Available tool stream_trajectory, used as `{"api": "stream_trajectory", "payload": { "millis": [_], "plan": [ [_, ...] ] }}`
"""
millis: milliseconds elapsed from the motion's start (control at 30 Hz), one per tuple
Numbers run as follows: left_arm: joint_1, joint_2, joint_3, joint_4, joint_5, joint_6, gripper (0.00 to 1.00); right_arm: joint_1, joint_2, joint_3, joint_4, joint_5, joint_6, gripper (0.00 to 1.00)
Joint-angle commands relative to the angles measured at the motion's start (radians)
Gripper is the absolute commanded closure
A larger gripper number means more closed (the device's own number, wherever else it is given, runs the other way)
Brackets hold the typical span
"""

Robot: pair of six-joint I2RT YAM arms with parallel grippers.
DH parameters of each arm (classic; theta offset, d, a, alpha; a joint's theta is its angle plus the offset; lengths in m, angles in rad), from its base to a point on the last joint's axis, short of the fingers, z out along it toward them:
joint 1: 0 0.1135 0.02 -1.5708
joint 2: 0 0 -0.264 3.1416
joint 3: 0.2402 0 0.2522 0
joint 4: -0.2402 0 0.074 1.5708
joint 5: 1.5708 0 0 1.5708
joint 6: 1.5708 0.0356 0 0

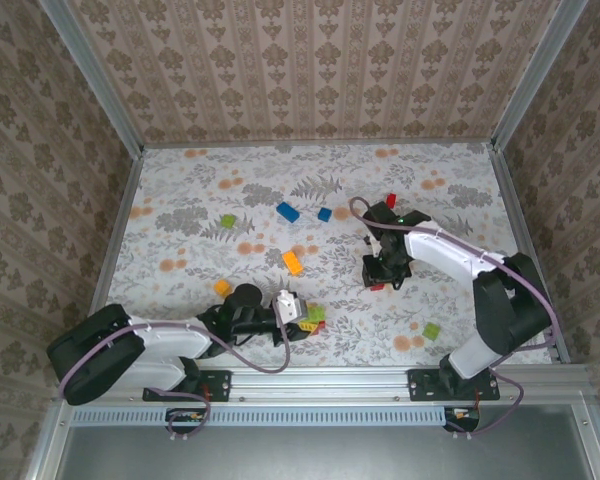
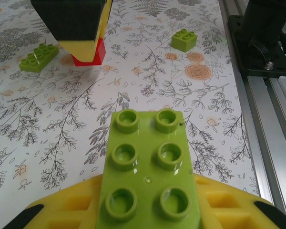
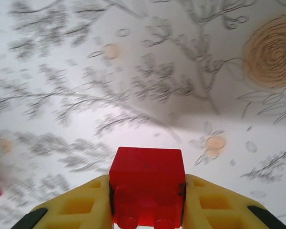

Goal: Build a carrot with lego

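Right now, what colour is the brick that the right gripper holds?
Red. The brick in the right gripper shows best in the right wrist view.

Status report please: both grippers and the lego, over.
Left gripper shut on green brick. Right gripper shut on red brick. Loose bricks scattered on table; path looks open.

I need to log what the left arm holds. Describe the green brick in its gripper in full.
The green brick is glossy lime plastic, oblong, showing six round studs in two rows of three; the frame cuts off its near end. It lies with its studs toward the wrist camera, clamped at its sides between the yellow pads of the shut left gripper. Its far end juts out over the floral table. A red brick is seen touching its underside.
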Motion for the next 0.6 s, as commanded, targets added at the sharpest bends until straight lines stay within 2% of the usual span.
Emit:
{"api": "stream_trajectory", "payload": {
  "millis": [0,233,567],
  "plan": [
    [-0.011,0.033,0.020,-0.052,-0.028,0.032,0.73,0.073,-0.052,0.049,-0.100,-0.046,0.107,0.76],
    [-0.014,0.036,0.022,-0.051,-0.038,0.035,0.73,0.233,-0.079,0.139,-0.170,-0.058,0.243,0.76],
    [-0.019,0.040,0.023,-0.051,-0.050,0.039,0.73,0.375,-0.094,0.199,-0.202,-0.068,0.379,0.75]
  ]
}}
